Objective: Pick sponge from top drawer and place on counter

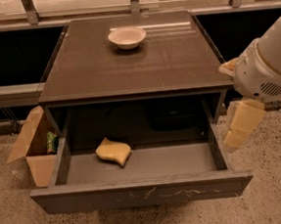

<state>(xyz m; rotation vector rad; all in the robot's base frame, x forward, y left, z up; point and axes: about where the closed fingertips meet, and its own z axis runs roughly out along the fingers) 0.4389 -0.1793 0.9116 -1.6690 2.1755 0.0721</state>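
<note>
The top drawer (pixel 143 196) is pulled open below the counter (pixel 136 60). The pale-yellow sponge (pixel 113 151) lies flat on the drawer floor, left of the middle. My gripper (pixel 241 125) hangs at the right, just outside the drawer's right wall and below the counter's front right corner. It holds nothing and is well apart from the sponge. The arm's white housing (pixel 267 68) sits above it.
A white bowl (pixel 127 37) stands at the back middle of the counter. An open cardboard box (pixel 33 145) with a green item inside sits on the speckled floor left of the cabinet. A railing and windows run behind.
</note>
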